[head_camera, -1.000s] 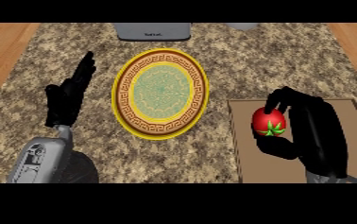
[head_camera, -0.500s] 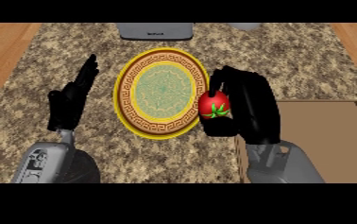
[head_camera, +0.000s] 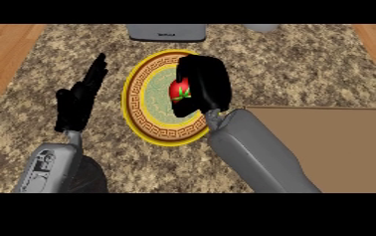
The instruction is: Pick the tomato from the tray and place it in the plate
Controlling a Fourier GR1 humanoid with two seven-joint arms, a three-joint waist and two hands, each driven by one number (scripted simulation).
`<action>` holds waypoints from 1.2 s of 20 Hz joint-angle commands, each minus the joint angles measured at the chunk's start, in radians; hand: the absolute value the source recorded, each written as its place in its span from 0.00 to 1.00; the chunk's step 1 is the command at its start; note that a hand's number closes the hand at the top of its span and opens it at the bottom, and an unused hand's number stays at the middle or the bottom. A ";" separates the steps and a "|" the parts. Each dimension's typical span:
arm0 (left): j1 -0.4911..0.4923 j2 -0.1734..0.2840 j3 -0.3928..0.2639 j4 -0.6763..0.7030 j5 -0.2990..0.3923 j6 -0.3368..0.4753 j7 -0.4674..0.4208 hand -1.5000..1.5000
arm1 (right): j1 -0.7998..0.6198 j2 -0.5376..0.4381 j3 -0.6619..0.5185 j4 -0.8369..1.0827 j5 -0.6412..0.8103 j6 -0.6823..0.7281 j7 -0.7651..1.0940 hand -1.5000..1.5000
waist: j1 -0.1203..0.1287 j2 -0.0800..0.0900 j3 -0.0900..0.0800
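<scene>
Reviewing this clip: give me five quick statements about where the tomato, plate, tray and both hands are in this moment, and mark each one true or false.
1. The right hand is curled round the tomato. True.
2. The tomato lies on the tray. False: it is in the right hand, over the plate.
3. The left hand is open, left of the plate. True.
4. The plate sits on the tray. False: it sits on the counter, left of the tray.
5. The left hand grips the plate's rim. False: it holds nothing and is apart from the plate.
</scene>
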 commanded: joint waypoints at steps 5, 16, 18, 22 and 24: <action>-0.014 -0.001 0.003 -0.011 -0.005 -0.010 0.009 0.50 | -0.197 0.010 0.095 0.371 -0.180 -0.118 0.068 1.00 | 0.020 0.003 0.000; -0.045 -0.037 -0.023 -0.001 -0.019 -0.009 0.008 0.50 | -0.173 0.011 0.200 0.519 -0.539 -0.390 -0.153 0.00 | 0.052 0.011 0.002; -0.067 -0.022 -0.009 0.017 -0.006 -0.028 0.016 0.50 | -0.185 0.011 0.189 0.483 -0.601 -0.438 -0.180 0.00 | 0.056 0.012 0.002; -0.064 -0.009 0.006 0.004 -0.017 -0.010 0.039 0.50 | -0.131 0.011 0.126 0.430 -0.669 -0.577 -0.308 0.00 | 0.025 0.004 0.002; -0.013 -0.002 0.003 -0.013 -0.007 -0.031 0.030 0.50 | -0.147 0.011 0.101 0.413 -0.694 -0.648 -0.282 0.00 | 0.020 0.000 0.002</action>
